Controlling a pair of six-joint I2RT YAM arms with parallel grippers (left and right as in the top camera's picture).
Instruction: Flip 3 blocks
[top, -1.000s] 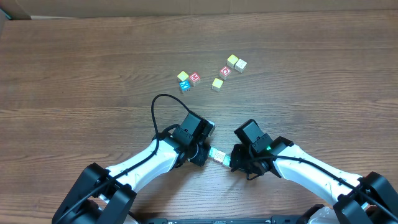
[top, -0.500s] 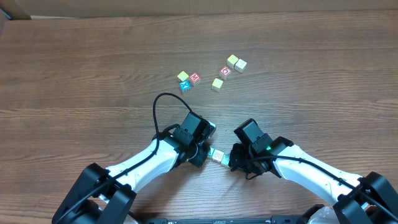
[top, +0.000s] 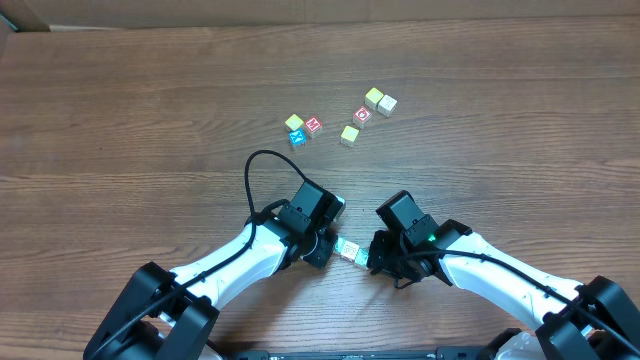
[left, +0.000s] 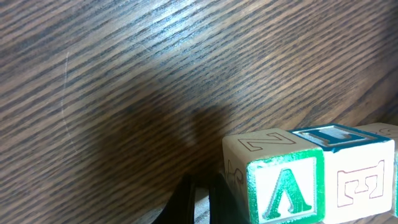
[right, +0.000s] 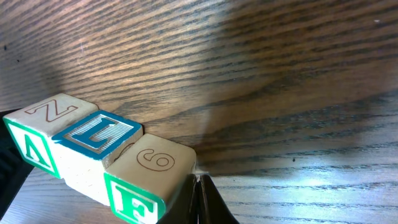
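A brown wood-grain table (top: 120, 120) fills every view, with a paler strip along its far edge. The 3 blocks (top: 350, 250) stand near the front of it, pressed face to face in 1 short row. The "A" block (left: 283, 190) is at the left end. The middle block (left: 360, 177) has a blue-framed side and red print on its top. The "F" block (right: 140, 190) is at the right end.

The row's long axis runs from one gripper to the other, slanting a little toward the robot at its right end in the overhead view. The green "A" and "F" faces look toward the wrist cameras, and the outlined "Z" and "9" faces point sideways, away from the robot.

These look like light, hard, rigid wooden cubes with smooth printed faces that could slip. As 3 separate pieces, the row would likely buckle at its joints. The best hold is probably flat on 2 opposite faces, or squeezing the row from both ends.

The left gripper (left: 199, 200) is closed and empty, its tips just beside the "A" block's outer face. The right gripper (right: 198, 199) is also closed and empty, its tip against the "F" block's end. 7 loose cubes (top: 349, 134) lie well apart, farther up the table.
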